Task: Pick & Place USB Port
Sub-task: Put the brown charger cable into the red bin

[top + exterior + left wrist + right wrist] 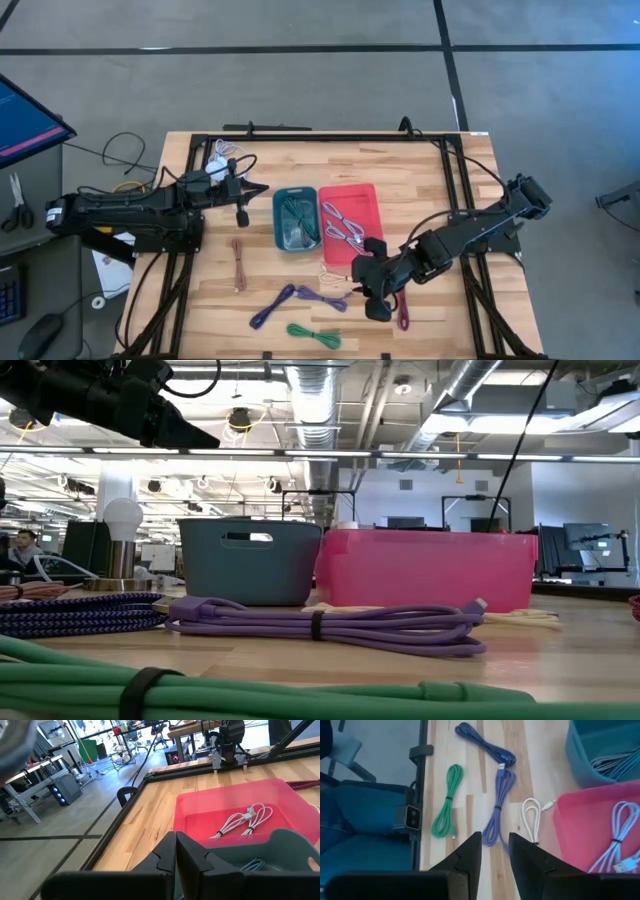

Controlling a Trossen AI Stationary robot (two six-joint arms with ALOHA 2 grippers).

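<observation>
Several bundled USB cables lie on the wooden table: a green one (313, 335) (445, 810), a purple one (322, 298) (497, 805), a blue one (272, 305), a white one (333, 275) (532, 815) and a brown one (238, 262). The teal bin (279, 215) holds cables. White cables (245, 820) lie in the red bin (366, 198). My right gripper (376, 302) (495, 837) hovers open over the purple and white cables, just near of the red bin. My left gripper (255, 190) (175, 847) is shut, empty, raised beside the teal bin's left wall.
A maroon cable (404, 318) lies beside my right gripper toward the near edge. A black frame (460, 190) borders the table. A white bundle (222, 152) sits at the far left corner. Bare wood lies right of the red bin.
</observation>
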